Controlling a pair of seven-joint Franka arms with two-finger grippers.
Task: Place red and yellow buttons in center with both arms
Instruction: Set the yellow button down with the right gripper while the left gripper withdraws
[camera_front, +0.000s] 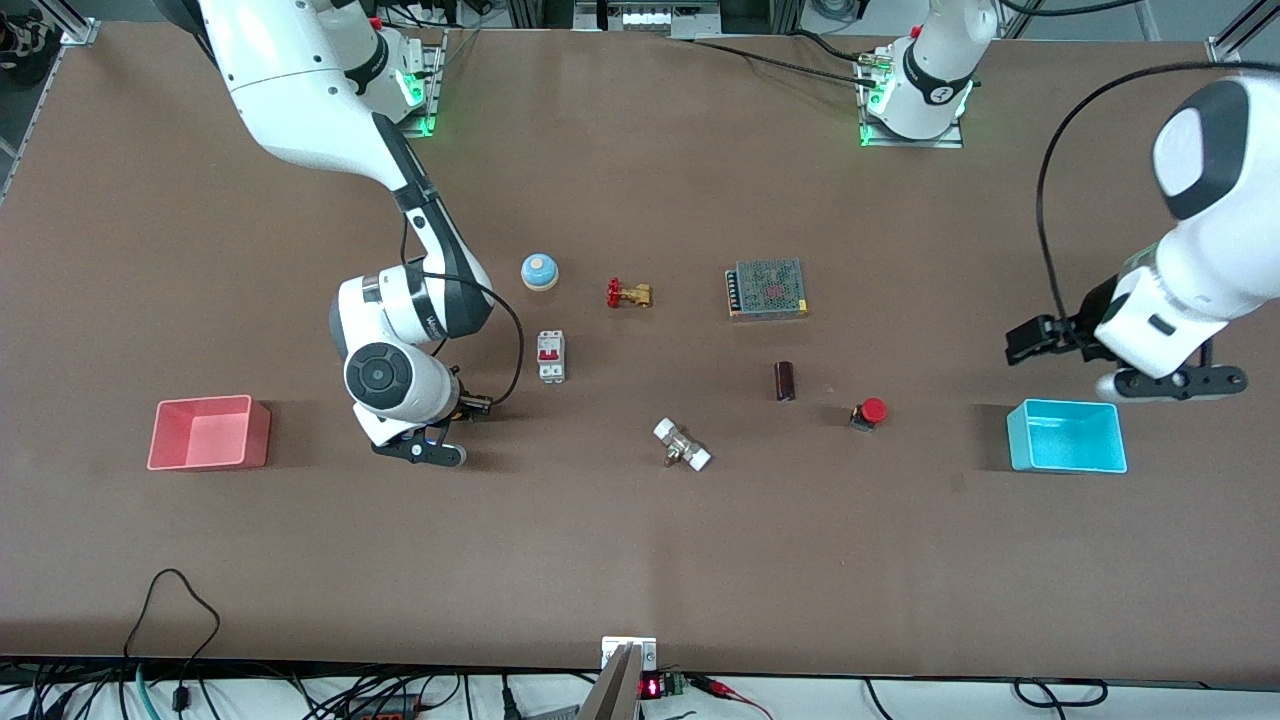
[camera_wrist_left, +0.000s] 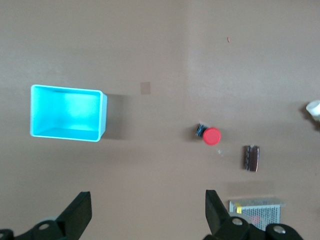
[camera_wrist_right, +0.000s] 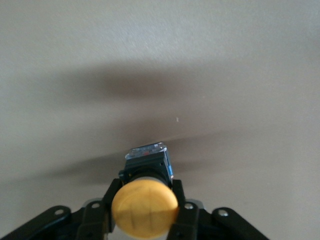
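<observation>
The red button stands on the brown tabletop, between a dark cylinder and the cyan bin. It also shows in the left wrist view. My left gripper hangs open and empty over the table at the cyan bin's edge; in the left wrist view its fingers stand wide apart over bare table. My right gripper is over the table between the pink bin and the circuit breaker. In the right wrist view it is shut on the yellow button, held above the table. The front view hides the yellow button.
A pink bin sits at the right arm's end, a cyan bin at the left arm's end. Between them lie a blue bell, brass valve, circuit breaker, power supply, dark cylinder and white fitting.
</observation>
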